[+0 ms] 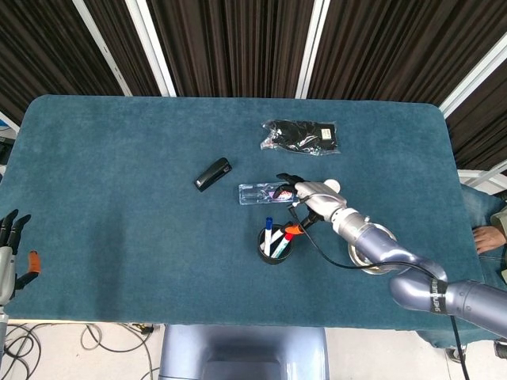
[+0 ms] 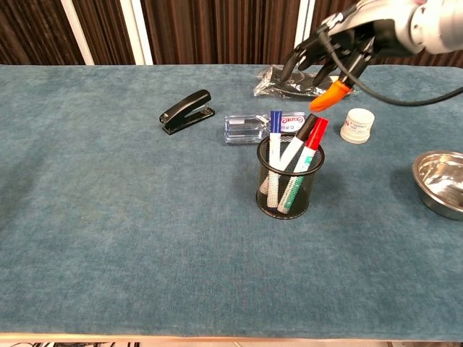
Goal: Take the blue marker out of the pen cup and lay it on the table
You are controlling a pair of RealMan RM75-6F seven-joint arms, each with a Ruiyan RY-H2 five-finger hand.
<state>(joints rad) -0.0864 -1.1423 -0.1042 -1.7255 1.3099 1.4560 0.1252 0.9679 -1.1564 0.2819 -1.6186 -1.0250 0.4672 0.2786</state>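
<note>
Teal cloth covers the tabletop (image 1: pixel 119 182). At its far left edge the left robot hand (image 1: pixel 11 252) rests with fingers spread, holding nothing. A black stapler (image 2: pixel 187 111) lies further in, then a clear bottle (image 2: pixel 253 126) on its side. In front of the bottle stands the mesh pen cup (image 2: pixel 290 178), and the blue marker (image 2: pixel 275 137) is upright inside it beside a black and a red one. Above the cup hovers the right robot hand (image 2: pixel 336 49), fingers apart, empty. A steel bowl (image 2: pixel 441 182) sits rightmost.

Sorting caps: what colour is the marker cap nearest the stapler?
Blue, clearest in the chest view.
</note>
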